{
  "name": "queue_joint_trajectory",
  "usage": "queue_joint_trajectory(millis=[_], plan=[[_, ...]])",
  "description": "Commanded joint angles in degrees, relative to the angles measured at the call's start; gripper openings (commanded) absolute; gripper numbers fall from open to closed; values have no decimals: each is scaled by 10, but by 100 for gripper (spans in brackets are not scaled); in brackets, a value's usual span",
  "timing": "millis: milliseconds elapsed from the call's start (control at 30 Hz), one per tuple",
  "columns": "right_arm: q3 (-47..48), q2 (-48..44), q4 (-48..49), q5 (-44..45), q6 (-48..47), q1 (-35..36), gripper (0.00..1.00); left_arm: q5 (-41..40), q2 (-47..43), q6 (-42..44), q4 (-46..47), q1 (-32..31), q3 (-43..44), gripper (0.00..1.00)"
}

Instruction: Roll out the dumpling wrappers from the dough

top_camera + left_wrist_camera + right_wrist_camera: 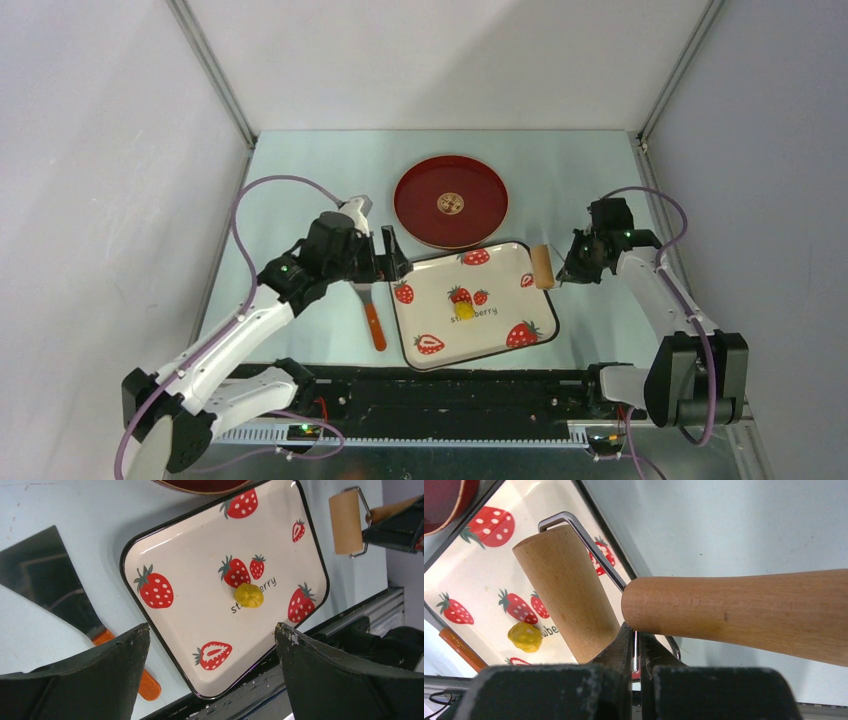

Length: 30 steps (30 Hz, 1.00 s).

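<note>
A small yellow lump of dough lies near the middle of the strawberry-print tray. No dumpling wrappers are in view. My left gripper hangs open over the tray's left edge, with nothing between its fingers. At the tray's right edge, my right gripper is shut on the thin metal frame of a wooden roller. The roller's drum sits over the tray's right rim, apart from the dough.
A red round plate lies just behind the tray. A metal scraper with an orange handle lies left of the tray. The black base rail runs along the near edge.
</note>
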Motion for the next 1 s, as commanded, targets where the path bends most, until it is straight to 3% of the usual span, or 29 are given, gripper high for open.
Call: queue_joint_trajectory(millis=[0, 333, 533, 733, 967], plan=[[26, 6, 9, -3, -12, -10, 0, 24, 23, 59, 14, -22, 43, 100], [16, 21, -2, -58, -23, -78, 0, 24, 146, 138, 14, -121, 132, 100], [7, 56, -19, 6, 4, -113, 0, 21, 210, 110, 16, -155, 163, 99], [1, 107, 1, 53, 8, -110, 0, 21, 195, 96, 18, -166, 162, 99], [2, 173, 12, 91, 16, -44, 0, 11, 144, 84, 18, -165, 144, 98]])
